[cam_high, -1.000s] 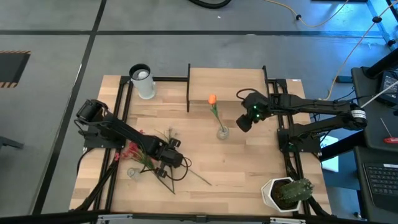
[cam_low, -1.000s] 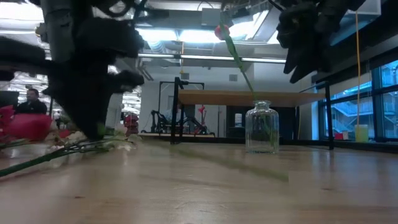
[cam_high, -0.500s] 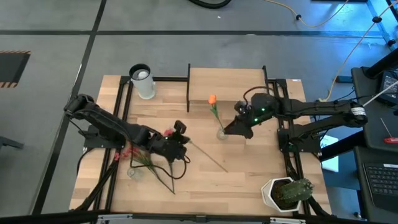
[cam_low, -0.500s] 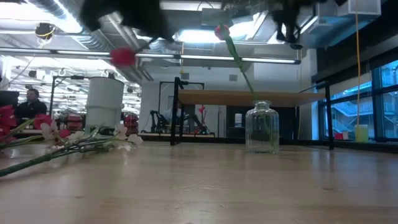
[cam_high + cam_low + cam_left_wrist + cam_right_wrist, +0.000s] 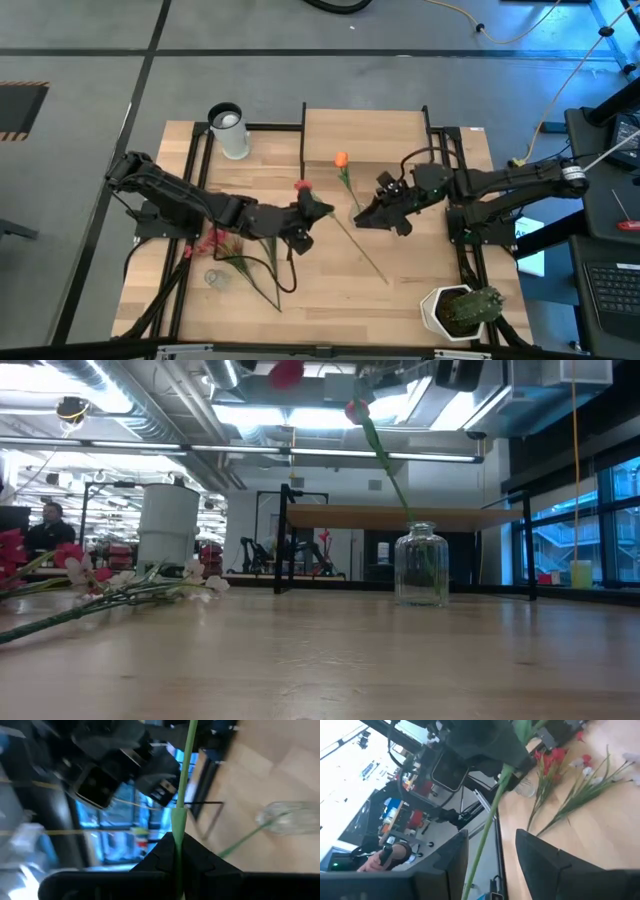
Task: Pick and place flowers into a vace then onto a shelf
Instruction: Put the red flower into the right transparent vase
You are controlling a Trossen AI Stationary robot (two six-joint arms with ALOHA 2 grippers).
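Between both tools (image 5: 318,210): red tulip (image 5: 301,185).

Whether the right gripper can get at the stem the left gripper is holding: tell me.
Probably yes. The right gripper is open and the red flower's stem runs just ahead of its fingertips, with nothing across the gap. The left gripper is shut on the same stem, nearer the bloom.

I see a red tulip (image 5: 301,186) on a green stem, gripped by my black left gripper (image 5: 318,209), and an orange tulip (image 5: 341,158) standing in the clear glass vase (image 5: 420,565). The loose flowers (image 5: 232,252) show red and white blossoms on green stalks over the pale wood table (image 5: 400,290). A green cactus (image 5: 470,307) sits in a white pot.
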